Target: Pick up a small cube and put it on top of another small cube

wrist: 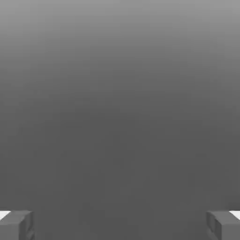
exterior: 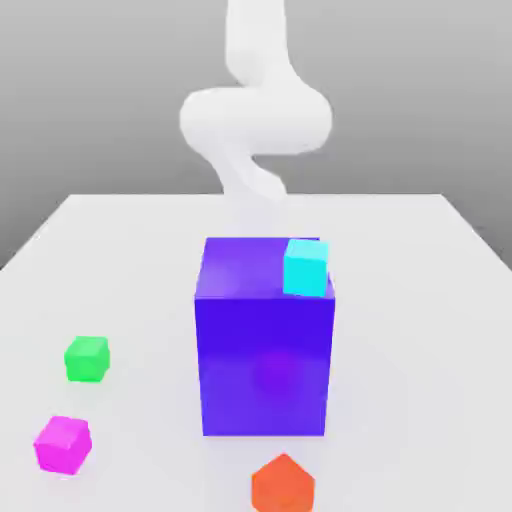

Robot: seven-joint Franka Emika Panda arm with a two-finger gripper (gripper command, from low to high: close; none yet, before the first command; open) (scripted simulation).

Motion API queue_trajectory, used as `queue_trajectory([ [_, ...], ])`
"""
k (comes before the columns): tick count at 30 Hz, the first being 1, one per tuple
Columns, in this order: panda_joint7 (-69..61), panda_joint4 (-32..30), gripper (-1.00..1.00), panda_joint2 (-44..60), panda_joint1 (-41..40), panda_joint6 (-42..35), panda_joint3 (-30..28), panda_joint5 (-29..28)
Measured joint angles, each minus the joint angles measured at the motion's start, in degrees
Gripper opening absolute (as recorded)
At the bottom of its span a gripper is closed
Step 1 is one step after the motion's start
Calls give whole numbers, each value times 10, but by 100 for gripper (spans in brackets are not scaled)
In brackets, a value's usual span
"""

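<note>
magenta cube (exterior: 63, 443): sits low on the exterior view's left, on the white counter (exterior: 420, 330), free on all sides. It looks a light, rigid little block with flat faces, probably smooth enough to slip under a weak pinch.
where to grip: my call is two opposite side faces, squarely at mid-height, coming from above. It rests slightly turned, so the jaws would need to line up with its faces.
green cube (exterior: 87, 359): just behind the magenta one, near but apart, its top bare. Same size, so the landing spot is small and the drop must be centred.
blue-purple block (exterior: 265, 340): big and mid-counter, well apart from both small cubes.
cyan cube (exterior: 306, 267): perched at the block's top right corner.
orange-red cube (exterior: 283, 484): at the near edge, its lower part cut off.
arm (exterior: 255, 120): a pale, washed-out shape behind the block; its lower end is hard to make out.
gripper (wrist: 120, 225): jaws stand wide with nothing between them; just the two fingertips (wrist: 16, 224) peek in against blank grey.
</note>
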Motion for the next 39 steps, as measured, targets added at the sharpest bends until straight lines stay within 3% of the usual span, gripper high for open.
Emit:
queue_trajectory([
  [11, 290, -30, 0, 218, -159, 80, 48, -68],
  [19, 486, -52, 0, 372, -229, 138, 28, -100],
  [24, 579, -67, 0, 465, -260, 179, 13, -79],
  [29, 635, -81, 0, 553, -281, 222, 4, -15],
  [33, 647, -69, 0, 635, -284, 283, 1, -8],
  [34, 648, -65, -100, 654, -282, 299, -1, -10],
  [39, 648, -65, -100, 654, -282, 300, -1, -10],
])
